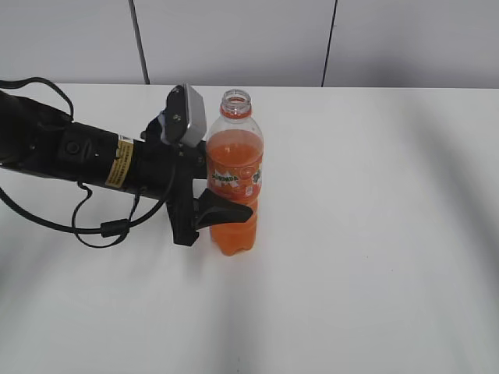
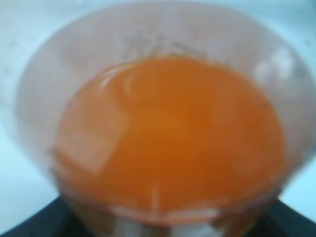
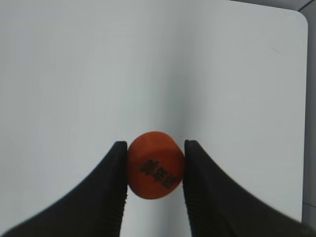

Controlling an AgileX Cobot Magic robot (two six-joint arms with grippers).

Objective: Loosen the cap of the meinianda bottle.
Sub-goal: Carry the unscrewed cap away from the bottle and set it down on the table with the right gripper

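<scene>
The meinianda bottle stands upright on the white table, its mouth open with no cap on it and the orange neck ring showing. My left gripper is shut on the bottle's lower body from the left. The left wrist view is filled by a blurred close view of the bottle and its orange drink. My right gripper is shut on the orange cap, held above the white table, with dark printing on the cap's top. The right arm is out of the exterior view.
The white table spreads around the bottle. Its rounded corner and edge show at the top right of the right wrist view. A grey panelled wall stands behind the table. The left arm's cable hangs in loops above the tabletop.
</scene>
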